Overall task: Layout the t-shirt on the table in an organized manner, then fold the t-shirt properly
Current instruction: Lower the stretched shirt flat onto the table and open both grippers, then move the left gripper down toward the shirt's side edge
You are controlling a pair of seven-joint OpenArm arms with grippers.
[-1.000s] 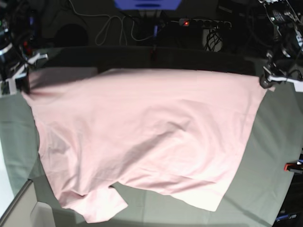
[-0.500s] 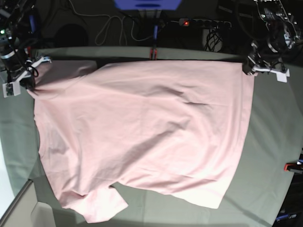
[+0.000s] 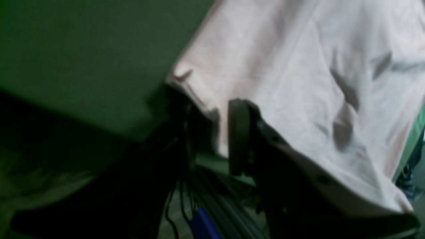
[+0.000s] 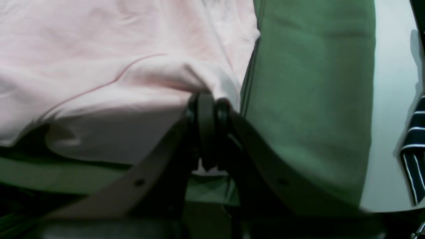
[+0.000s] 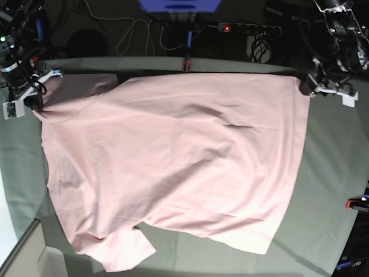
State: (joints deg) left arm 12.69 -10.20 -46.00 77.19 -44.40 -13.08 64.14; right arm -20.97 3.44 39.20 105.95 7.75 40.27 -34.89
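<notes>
The pale pink t-shirt (image 5: 173, 156) lies spread on the grey-green table (image 5: 328, 173) with its plain side up. A sleeve sticks out at the near left. My left gripper (image 5: 308, 88) is at the shirt's far right corner. In the left wrist view the left gripper (image 3: 212, 132) is open, and the shirt (image 3: 298, 66) hangs loosely by its edge in the gap. My right gripper (image 5: 33, 98) is at the far left corner. In the right wrist view the right gripper (image 4: 212, 106) is shut on a bunched fold of the shirt (image 4: 99, 49).
A red clamp (image 5: 186, 62) sits on the table's far edge and another clamp (image 5: 357, 203) on the right edge. Cables and a power strip (image 5: 248, 27) lie behind the table. A pale box edge (image 5: 23, 254) shows at the near left corner.
Both grippers lowered the shirt's far edge toward the table, and the shirt settled flatter. The left gripper's fingers have parted and it has shifted slightly right of the corner.
</notes>
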